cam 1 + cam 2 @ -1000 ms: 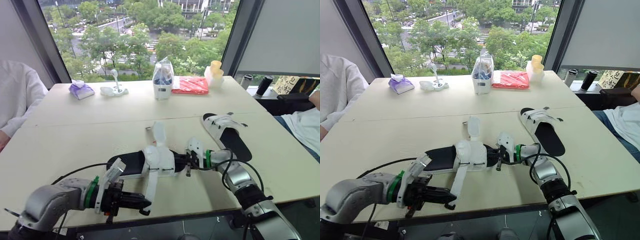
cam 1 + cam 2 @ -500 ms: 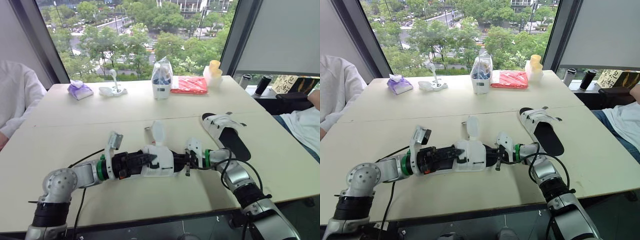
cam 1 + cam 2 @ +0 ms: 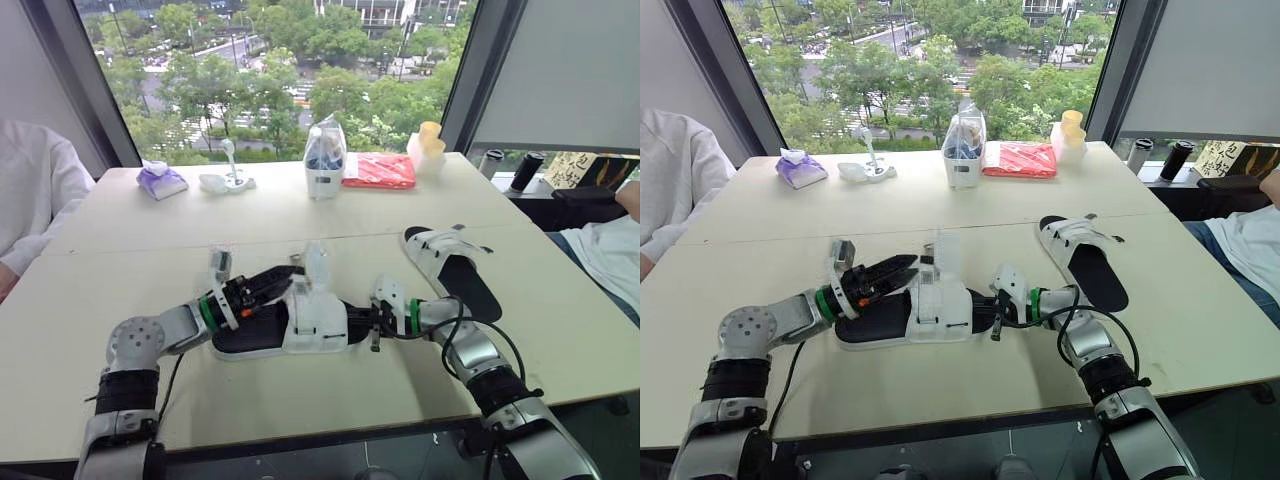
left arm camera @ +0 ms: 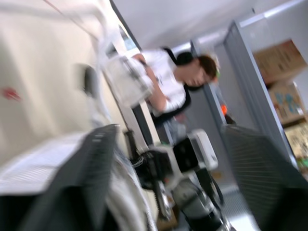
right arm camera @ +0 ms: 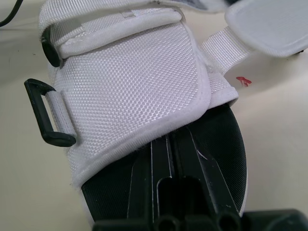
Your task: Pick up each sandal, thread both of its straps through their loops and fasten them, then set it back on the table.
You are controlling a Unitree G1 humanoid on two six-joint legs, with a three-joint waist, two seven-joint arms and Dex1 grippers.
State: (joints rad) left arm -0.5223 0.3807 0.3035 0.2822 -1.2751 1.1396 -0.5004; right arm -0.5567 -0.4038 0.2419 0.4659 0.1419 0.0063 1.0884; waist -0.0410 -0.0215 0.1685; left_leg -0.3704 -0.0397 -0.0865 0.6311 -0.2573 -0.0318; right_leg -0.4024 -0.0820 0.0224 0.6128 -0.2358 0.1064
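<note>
A white-strapped sandal [image 3: 315, 322] with a black footbed lies flat on the table [image 3: 150, 240] in front of me. One strap is folded across its upper, and another strap [image 3: 318, 266] sticks up on its far side. My left gripper [image 3: 283, 281] is open beside that upright strap, with its fingers [image 4: 91, 178] wide apart and nothing between them. My right gripper [image 3: 372, 322] is shut, its fingertips [image 5: 168, 144] resting on the black footbed at the sandal's right end. A black loop [image 5: 45, 115] hangs off the upper. A second sandal [image 3: 455, 265] lies to the right.
Along the far side of the table stand a purple pack [image 3: 161, 181], a white holder [image 3: 228, 180], a clear container [image 3: 325, 158], a red packet [image 3: 380, 170] and yellow cups [image 3: 430, 145]. A person [image 3: 30, 190] sits at the left, another [image 3: 610, 250] at the right.
My left gripper came up from the table's near edge with the hanging strap, laid it over the sandal's upper, let go and now stands open on the far side. The right gripper stayed put.
</note>
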